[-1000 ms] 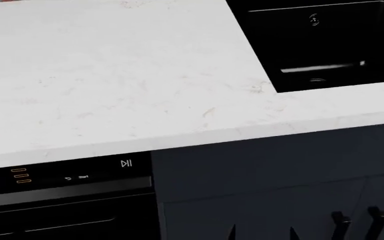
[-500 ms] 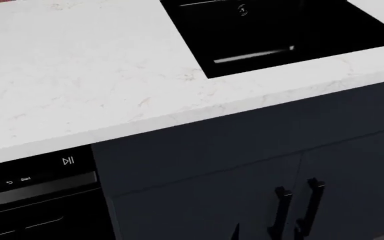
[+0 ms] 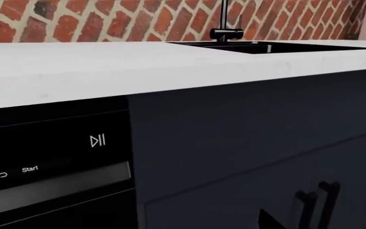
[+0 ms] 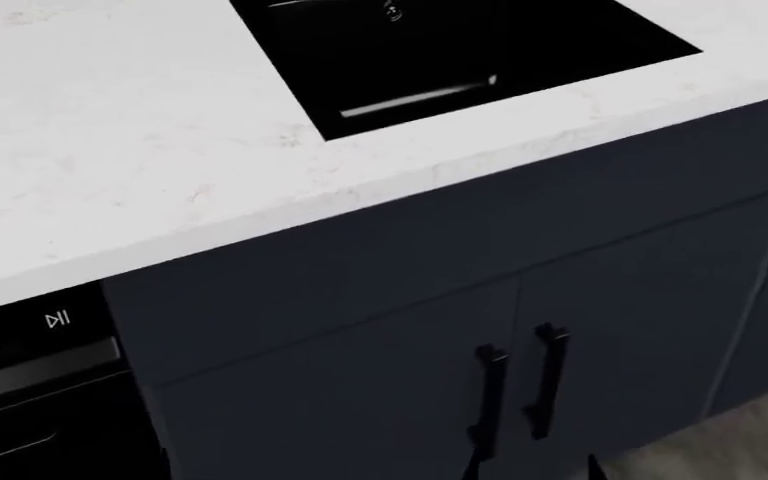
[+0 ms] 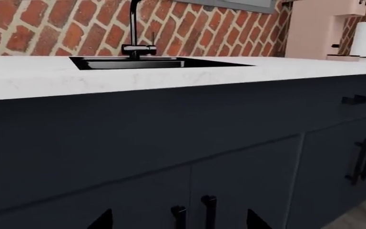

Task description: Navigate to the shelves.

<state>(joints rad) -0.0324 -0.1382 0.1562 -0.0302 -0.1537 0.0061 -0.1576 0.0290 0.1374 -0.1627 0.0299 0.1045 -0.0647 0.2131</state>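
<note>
The shelves are out of view in every frame. My right gripper [image 5: 177,220] is open, its two dark fingertips [image 5: 101,219] set wide apart in front of the navy cabinet doors [image 5: 234,181]. My left gripper [image 3: 183,222] is also open. Only one of its fingertips [image 3: 269,220] shows against the navy cabinet front, and the other is lost against the black dishwasher [image 3: 43,167]. Neither gripper holds anything. Two dark tips [image 4: 595,467] poke up at the bottom edge of the head view.
A white marble countertop [image 4: 131,150] with a black sink [image 4: 411,100] and a black faucet [image 5: 135,28] runs in front of me. Below it are navy cabinets with black handles [image 4: 548,380]. A brick wall [image 3: 106,19] stands behind. A pink appliance [image 5: 316,28] and a paper roll [image 5: 363,38] stand further right. Grey floor [image 4: 744,440] shows.
The head view has swung right along the counter. The sink and dishwasher slid left, the cabinet doors came into fuller view, and a patch of floor appeared.
</note>
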